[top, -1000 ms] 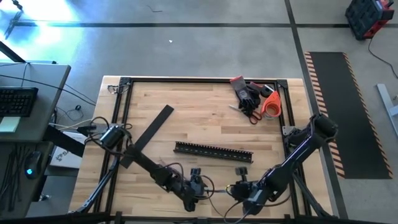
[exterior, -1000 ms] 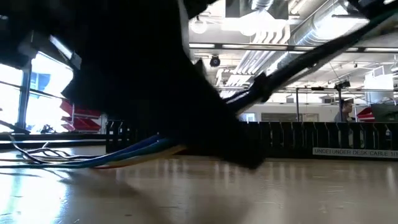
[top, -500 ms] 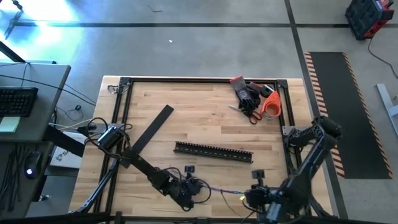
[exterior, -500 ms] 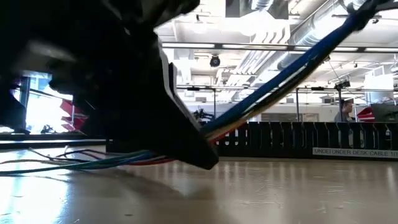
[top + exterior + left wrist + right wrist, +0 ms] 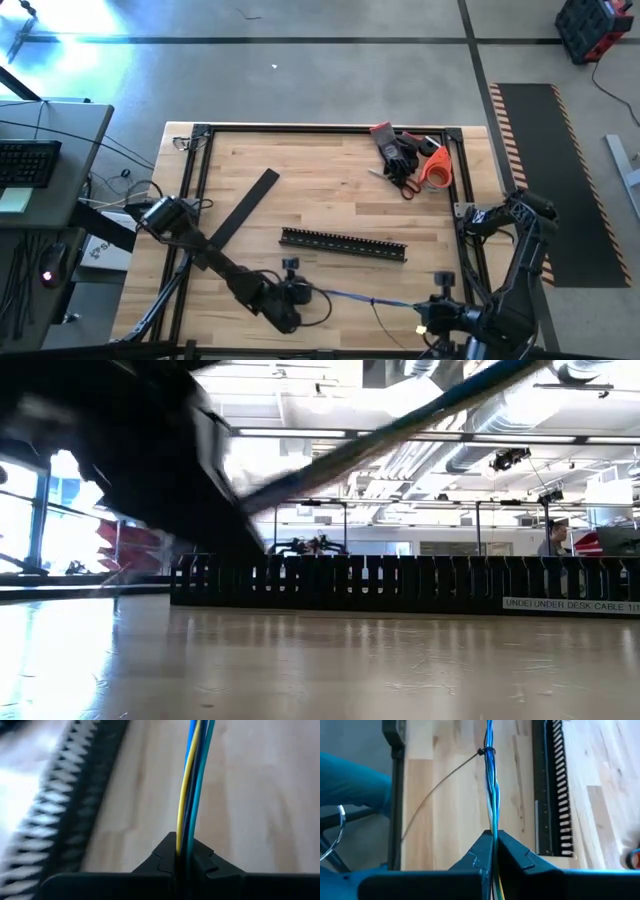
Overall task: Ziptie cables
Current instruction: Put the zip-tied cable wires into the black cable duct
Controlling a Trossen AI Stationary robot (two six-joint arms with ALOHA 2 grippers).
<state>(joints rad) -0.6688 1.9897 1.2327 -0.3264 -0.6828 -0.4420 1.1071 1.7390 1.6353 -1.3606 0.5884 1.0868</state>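
The bundle of thin blue, teal, yellow and dark cables (image 5: 360,299) is stretched in a nearly straight line above the front part of the light wooden tabletop (image 5: 320,190), running between the two end effectors. In the low view the cables (image 5: 400,422) rise as a slanted blue line across the picture. The left end effector (image 5: 184,852) sits near the front left of the tabletop, its dark fingers pressed together on one end of the bundle; the left wrist view shows the yellow, blue and teal strands (image 5: 192,785) coming straight out from between the fingertips. The right end effector (image 5: 494,842) is at the front right edge, likewise pinching the bundle (image 5: 491,780), and from its wrist view a thin dark tie (image 5: 487,752) wraps the strands farther along, with a long thin tail (image 5: 437,795) trailing off sideways over the wood. Beside the stretched cables, toward the middle of the tabletop, lies the rigid black comb-toothed channel (image 5: 343,243), well apart from the bundle in the high view and also seen as a row of dark teeth across the low view (image 5: 400,582). A flat black strip (image 5: 245,205) lies slanted on the left half of the tabletop, its lower end partly covered by the left arm. At the far right corner rest a pair of dark and red gloves (image 5: 395,148), an orange roll (image 5: 436,168) and red-handled scissors (image 5: 403,185), all close together.
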